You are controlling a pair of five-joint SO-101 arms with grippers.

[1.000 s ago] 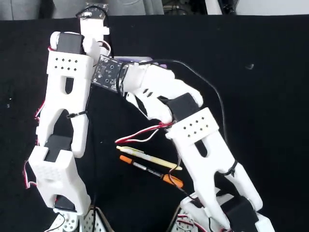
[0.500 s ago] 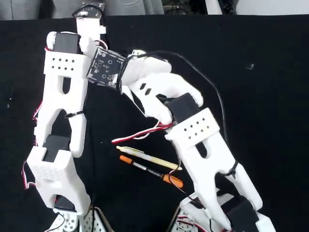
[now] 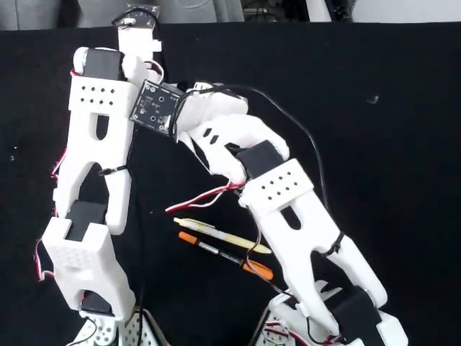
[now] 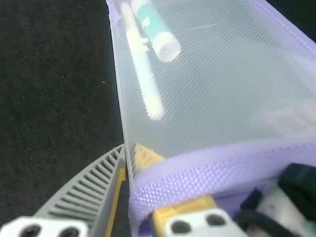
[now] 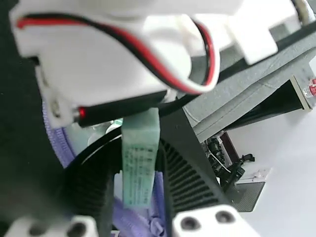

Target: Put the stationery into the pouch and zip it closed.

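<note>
black tabletop [image 3: 389,144] lay under everything, with grey room clutter past its far edge. the pouch [image 4: 222,89], translucent mesh with a purple zip edge [image 4: 197,173], sat toward the far side, where the two wrists met. the left tool [image 4: 133,158] was clamped on that purple edge, its yellow pads pinching the fabric. the right tool [image 5: 141,153] was closed on a pale green bar [image 5: 140,182], held close by the zip. whether the bar's end had entered the mouth could not be told.

the likeliest trouble looked like the bar catching on the zip edge and slipping out of a shallow grip. the pinched edge could also pull free, letting the mouth sag shut. the wrists were crowded, so a knock between them seemed possible. the right arm's loose red-and-white cable hung near the pens and could drag them.

counted: one pouch and two arms. two items lay inside the pouch, a white stick [image 4: 143,74] and a teal-and-white tube [image 4: 155,29]. one bar was in the tool. two pens lay outside near the arm bases, a yellow pen [image 3: 220,235] and an orange-capped pen [image 3: 227,256].
</note>
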